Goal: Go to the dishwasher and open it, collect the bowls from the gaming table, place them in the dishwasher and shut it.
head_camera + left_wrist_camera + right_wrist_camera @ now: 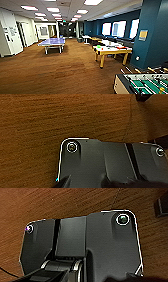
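1. Head view: a big room with a brown carpet (50, 72) and lit ceiling lights (53, 9).
2. The gaming table (112, 51) stands on the right, near a dark blue pillar (152, 32). It has a pale top and yellow legs.
3. A green bowl (99, 46) sits on the table's near left part. Other small things lie on the top, one of them red, but they are too blurry to name.
4. A blue ping-pong table (52, 42) stands further back on the left, well apart from the gaming table.
5. A table-football table (142, 83) with a green field and rods is close by, at the bottom right.
6. Bright windows (118, 28) line the blue wall on the right. White doors (11, 37) are on the left.
7. Left wrist view: the robot's dark plate hangs over the brown carpet (37, 124). I cannot tell if the left claw is released or clenched.
8. Right wrist view: the dark plate is over the carpet (50, 203) too. I cannot tell the right claw's state either.
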{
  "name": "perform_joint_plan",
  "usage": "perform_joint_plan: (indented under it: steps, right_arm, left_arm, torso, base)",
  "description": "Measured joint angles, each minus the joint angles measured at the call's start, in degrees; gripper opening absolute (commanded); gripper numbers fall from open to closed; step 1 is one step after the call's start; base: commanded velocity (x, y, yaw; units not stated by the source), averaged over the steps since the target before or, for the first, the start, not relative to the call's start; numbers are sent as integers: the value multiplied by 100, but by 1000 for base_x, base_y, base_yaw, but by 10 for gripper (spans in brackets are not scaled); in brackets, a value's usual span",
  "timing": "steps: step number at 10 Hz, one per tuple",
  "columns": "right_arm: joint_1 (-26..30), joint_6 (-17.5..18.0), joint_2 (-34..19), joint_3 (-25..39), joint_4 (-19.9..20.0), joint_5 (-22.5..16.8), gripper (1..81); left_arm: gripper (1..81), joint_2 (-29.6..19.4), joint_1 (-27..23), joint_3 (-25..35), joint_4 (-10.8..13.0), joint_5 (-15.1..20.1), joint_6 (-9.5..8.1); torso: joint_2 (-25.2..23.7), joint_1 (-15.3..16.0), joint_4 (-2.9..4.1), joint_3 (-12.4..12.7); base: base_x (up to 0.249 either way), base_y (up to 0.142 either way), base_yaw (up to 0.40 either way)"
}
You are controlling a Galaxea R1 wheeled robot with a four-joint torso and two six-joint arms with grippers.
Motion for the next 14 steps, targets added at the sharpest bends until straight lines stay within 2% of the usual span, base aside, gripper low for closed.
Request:
perform_joint_plan:
  steps: [9,14]
  right_arm:
    - [9,-2,-24,-6,0,2,811]
    - [5,0,-41,-38,0,6,811]
  left_arm:
    - [811,0,11,0,0,0,1]
    - [811,24,0,15,0,-2,0]
  torso:
    - [0,0,0,0]
    - [0,0,0,0]
  base:
    - [191,7,0]
    - [178,94,0]
